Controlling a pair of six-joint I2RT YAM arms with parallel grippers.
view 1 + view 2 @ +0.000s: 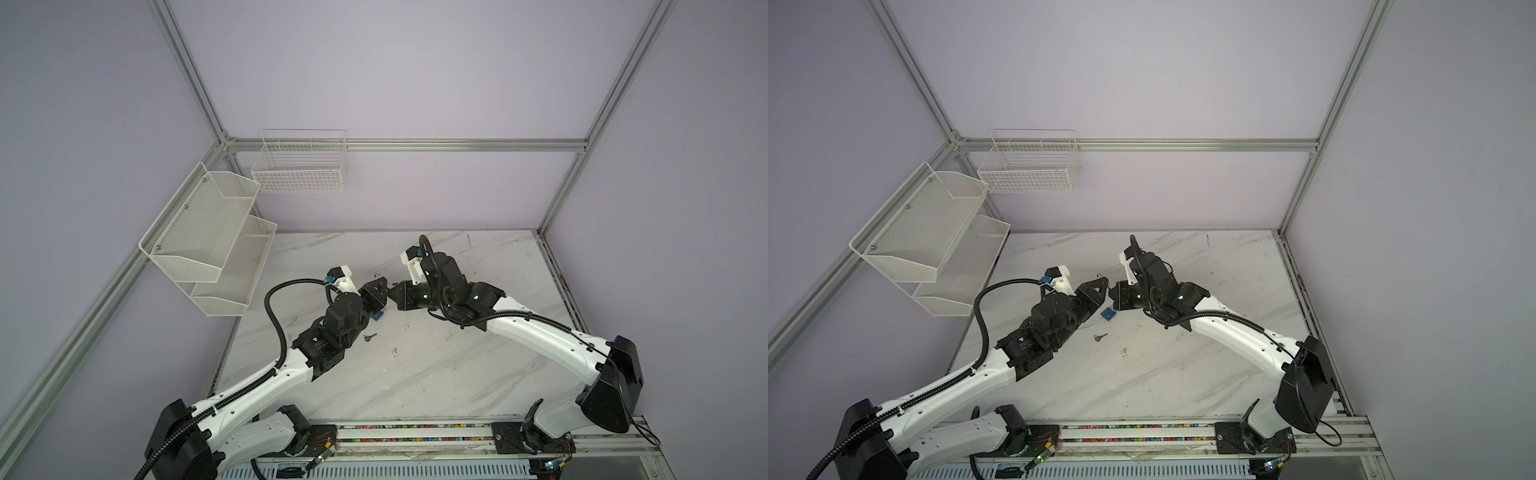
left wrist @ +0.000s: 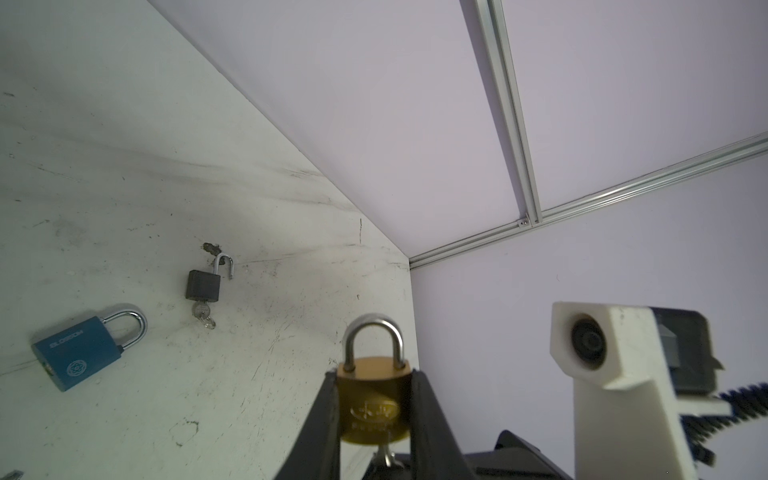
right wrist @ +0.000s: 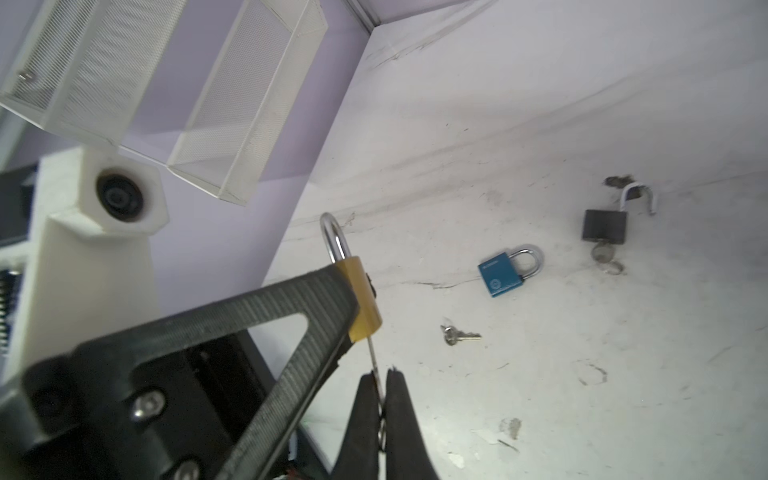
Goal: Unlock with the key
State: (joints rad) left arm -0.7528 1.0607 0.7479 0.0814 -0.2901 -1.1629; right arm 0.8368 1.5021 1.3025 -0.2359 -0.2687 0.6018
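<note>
Left of centre, the left hand (image 2: 373,378) is clamped on a brass padlock (image 2: 372,409), held above the marble table (image 1: 457,374) with its shackle closed. Just to its right, the right hand (image 3: 380,376) pinches the key (image 3: 372,355), whose blade enters the padlock's base. A blue padlock (image 1: 1108,314) and a loose key (image 1: 1100,336) lie nearer.

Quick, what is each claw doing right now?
Left gripper: closed on the brass padlock.
Right gripper: closed on the key stuck in that padlock.
</note>
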